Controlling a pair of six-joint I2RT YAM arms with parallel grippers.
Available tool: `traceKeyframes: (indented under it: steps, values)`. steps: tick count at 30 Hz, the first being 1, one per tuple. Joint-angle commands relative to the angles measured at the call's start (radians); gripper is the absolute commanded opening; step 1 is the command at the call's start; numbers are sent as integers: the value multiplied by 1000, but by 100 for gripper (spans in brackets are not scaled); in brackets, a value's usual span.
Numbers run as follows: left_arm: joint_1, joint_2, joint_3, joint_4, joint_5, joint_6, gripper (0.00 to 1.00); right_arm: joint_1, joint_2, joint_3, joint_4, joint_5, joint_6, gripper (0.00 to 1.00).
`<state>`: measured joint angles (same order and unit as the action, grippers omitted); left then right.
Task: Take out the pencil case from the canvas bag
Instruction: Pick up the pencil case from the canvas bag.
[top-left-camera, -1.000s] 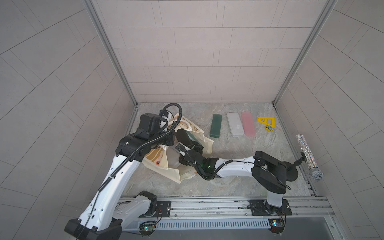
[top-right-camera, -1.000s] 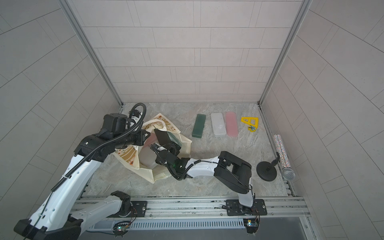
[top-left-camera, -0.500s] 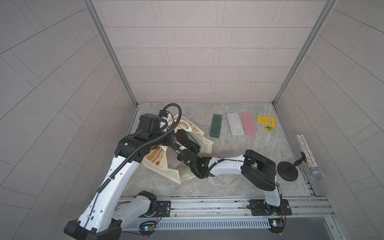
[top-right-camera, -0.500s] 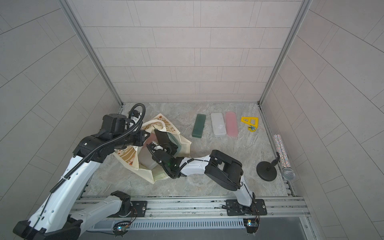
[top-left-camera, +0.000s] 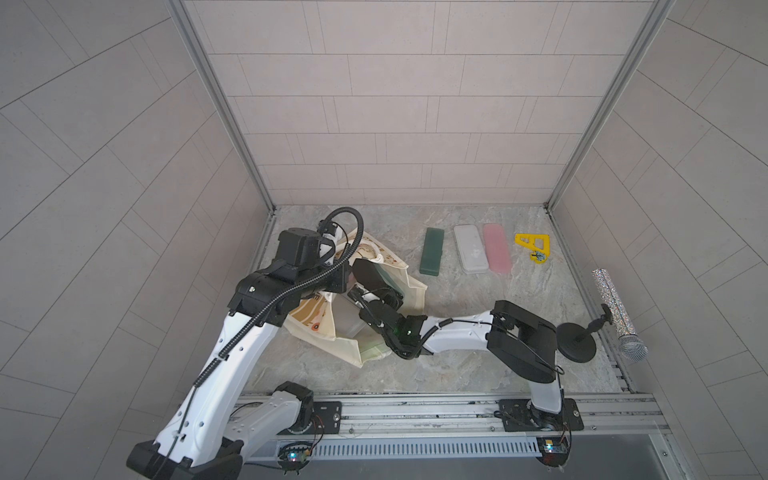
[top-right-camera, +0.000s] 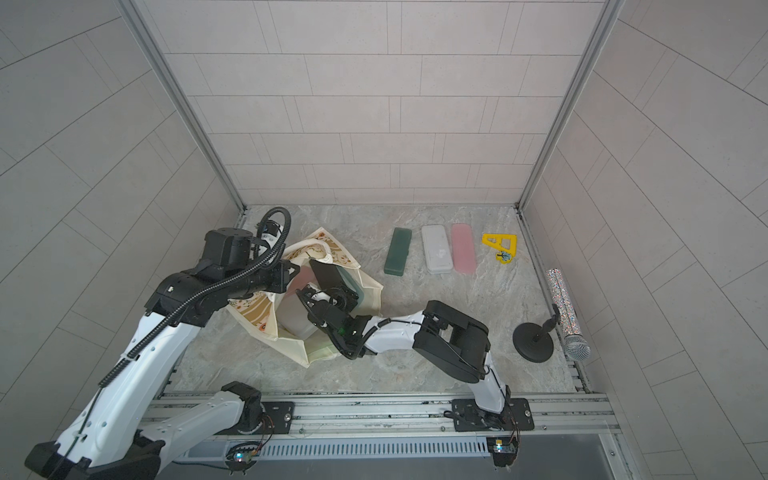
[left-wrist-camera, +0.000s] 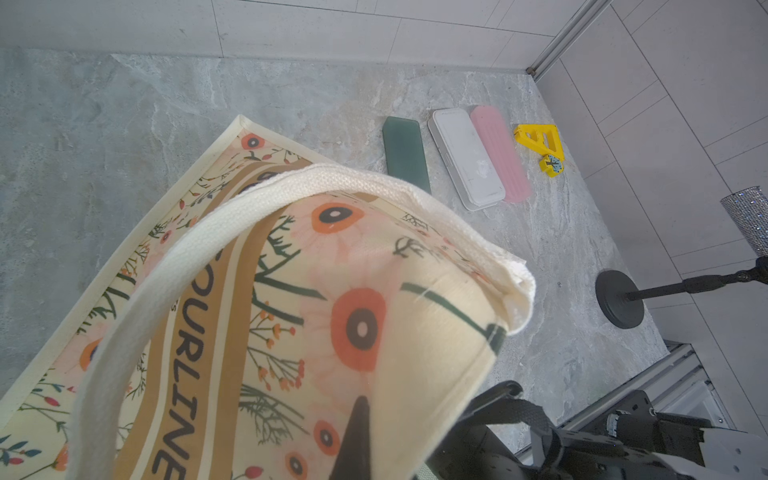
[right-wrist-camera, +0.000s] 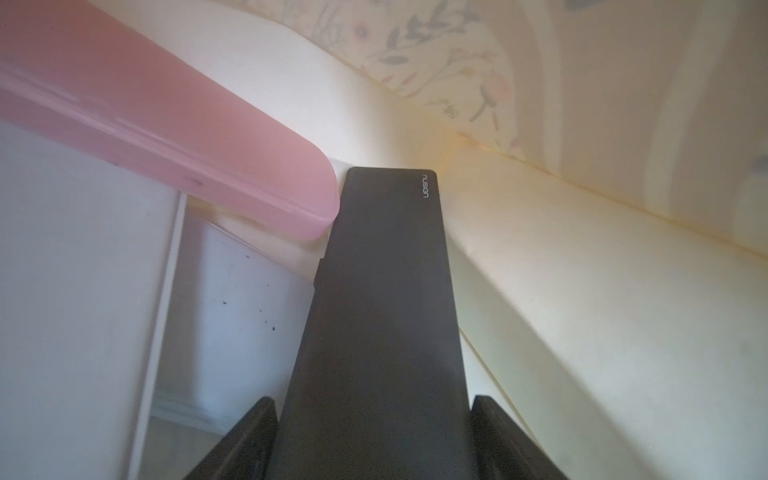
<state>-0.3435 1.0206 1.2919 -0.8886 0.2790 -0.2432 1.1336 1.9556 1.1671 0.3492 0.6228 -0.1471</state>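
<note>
The canvas bag (top-left-camera: 316, 324) (top-right-camera: 257, 316) (left-wrist-camera: 291, 291), cream with orange flowers, lies open on the table's left side. My left gripper (top-left-camera: 338, 279) (top-right-camera: 291, 272) (left-wrist-camera: 361, 440) is shut on the bag's upper rim and holds the mouth up. My right gripper (top-left-camera: 376, 295) (top-right-camera: 328, 297) (right-wrist-camera: 374, 405) reaches into the mouth. Its fingers (right-wrist-camera: 249, 432) sit against both long edges of a black pencil case (top-left-camera: 372, 274) (top-right-camera: 330, 272) (right-wrist-camera: 382, 291) that leans tilted out of the opening. A pink case (right-wrist-camera: 187, 137) and a white case (right-wrist-camera: 83, 291) also lie inside.
A green case (top-left-camera: 432, 251), a white case (top-left-camera: 469, 254) and a pink case (top-left-camera: 496, 253) lie side by side at the back of the table. Right of them is a yellow triangle (top-left-camera: 534, 245). A glitter microphone (top-left-camera: 619, 316) on a round stand (top-left-camera: 575, 343) is at the right edge.
My right arm has pushed further left into the bag, and its fingers have narrowed from wide open onto the black pencil case. The left gripper and the bag rim have stayed put.
</note>
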Motion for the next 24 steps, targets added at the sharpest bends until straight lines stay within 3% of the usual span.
traceKeyframes:
  steps: [1,24]
  values:
    - [0,-30,57,68,-19,1,0,13,-82,-40,1,30,31,73]
    - [0,-5,43,120,-134,-24,0,45,-443,-319,-146,-112,196,65]
